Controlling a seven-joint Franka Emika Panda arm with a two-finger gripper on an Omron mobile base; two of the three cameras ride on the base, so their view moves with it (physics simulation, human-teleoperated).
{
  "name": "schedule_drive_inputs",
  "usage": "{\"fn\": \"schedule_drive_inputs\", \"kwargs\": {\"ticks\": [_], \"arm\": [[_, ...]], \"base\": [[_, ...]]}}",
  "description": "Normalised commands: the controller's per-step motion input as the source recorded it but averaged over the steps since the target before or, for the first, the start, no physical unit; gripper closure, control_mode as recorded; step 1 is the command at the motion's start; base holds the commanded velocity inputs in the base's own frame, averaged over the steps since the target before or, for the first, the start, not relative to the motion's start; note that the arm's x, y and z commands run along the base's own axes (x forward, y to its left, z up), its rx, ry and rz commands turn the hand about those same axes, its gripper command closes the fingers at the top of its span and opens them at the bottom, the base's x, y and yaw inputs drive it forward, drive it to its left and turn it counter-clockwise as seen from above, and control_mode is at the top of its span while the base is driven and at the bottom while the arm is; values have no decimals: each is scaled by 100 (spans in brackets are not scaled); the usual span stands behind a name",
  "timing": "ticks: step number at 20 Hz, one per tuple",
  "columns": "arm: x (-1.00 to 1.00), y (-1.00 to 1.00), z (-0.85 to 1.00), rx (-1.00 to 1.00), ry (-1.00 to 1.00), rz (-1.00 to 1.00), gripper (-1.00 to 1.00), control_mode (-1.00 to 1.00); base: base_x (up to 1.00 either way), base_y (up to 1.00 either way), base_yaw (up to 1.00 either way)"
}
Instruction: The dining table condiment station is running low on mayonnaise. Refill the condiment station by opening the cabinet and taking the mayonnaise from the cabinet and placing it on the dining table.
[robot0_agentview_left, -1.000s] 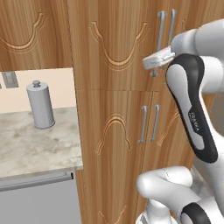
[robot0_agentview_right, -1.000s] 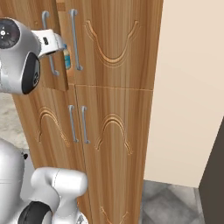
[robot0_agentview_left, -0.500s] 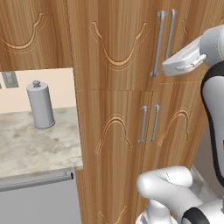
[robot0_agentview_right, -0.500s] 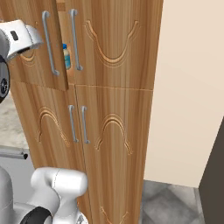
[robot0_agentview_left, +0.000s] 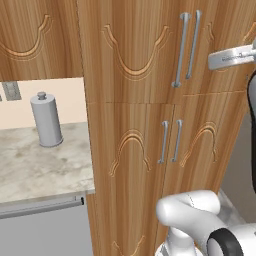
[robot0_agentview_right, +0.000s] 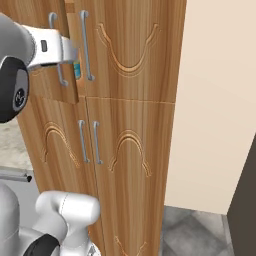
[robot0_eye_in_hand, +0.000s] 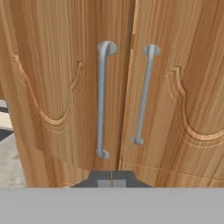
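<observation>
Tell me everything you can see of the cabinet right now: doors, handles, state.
The cabinet is tall, brown wood-grain, with carved arch lines on each door. Its upper doors carry long vertical grey bar handles, the lower doors shorter ones. In the right base view the left upper door stands slightly ajar, its edge forward of the right door, with something blue and pale glimpsed in the gap. The hand view shows the same offset. The shut gripper hangs before the handles, touching neither.

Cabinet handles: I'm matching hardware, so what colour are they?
Plain grey handles, clearest in the hand view.
</observation>
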Motion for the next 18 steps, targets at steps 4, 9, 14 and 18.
{"fn": "schedule_drive_inputs", "kwargs": {"ticks": [4,9,14,18], "arm": [[18,-67,-50,72,12,-24,100,-100],[21,-30,-27,76,15,-14,100,-100],[14,-16,0,75,17,-1,100,-100],[6,0,0,62,20,0,100,-100]], "base": [[0,0,0],[0,0,0],[0,0,0],[0,0,0]]}}
